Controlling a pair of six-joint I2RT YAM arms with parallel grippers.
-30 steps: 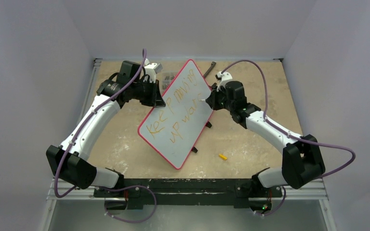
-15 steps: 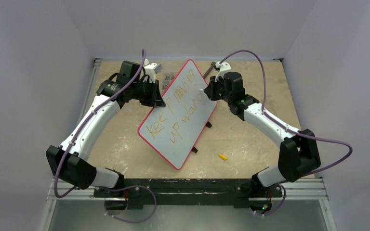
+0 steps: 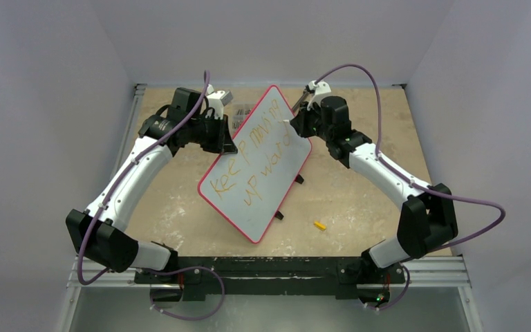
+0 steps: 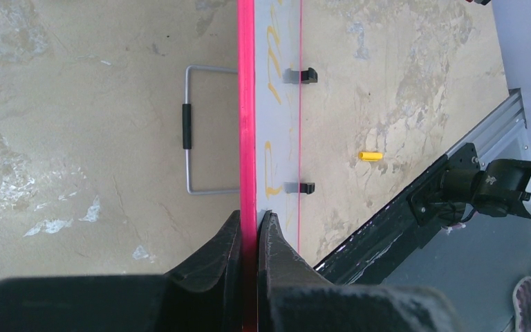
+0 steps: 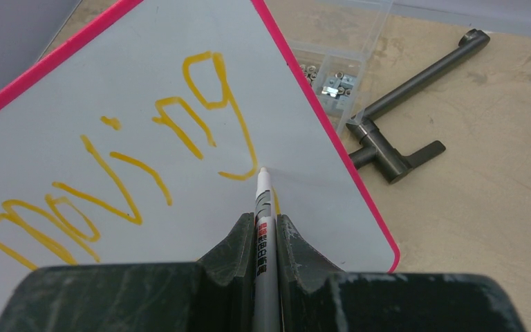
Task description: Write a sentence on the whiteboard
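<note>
The right hand is pressed together on a slim white marker pen, which runs out between its dark fingers with the tip pointing at the whiteboard. The tip sits just beside the tail of the "g" in "moving" – whether it actually touches the surface I cannot tell.

The left hand pinches the board's thin red frame, one finger on each face, so its wrist camera sees the board edge-on.

From above, the whiteboard lies diagonally in the middle of the worktop, between the two arms, with the left hand on its upper left edge and the right hand at its far right corner. The sentence runs across it in orange, in two lines: "Keep moving" above, "upward" below.

Two small black feet show along one side of the board – a wire stand loop juts out on the other. A small yellow cap lies on the worktop near the board's lower right. Beyond the far corner are a dark metal tool and a clear compartment box of small parts.
</note>
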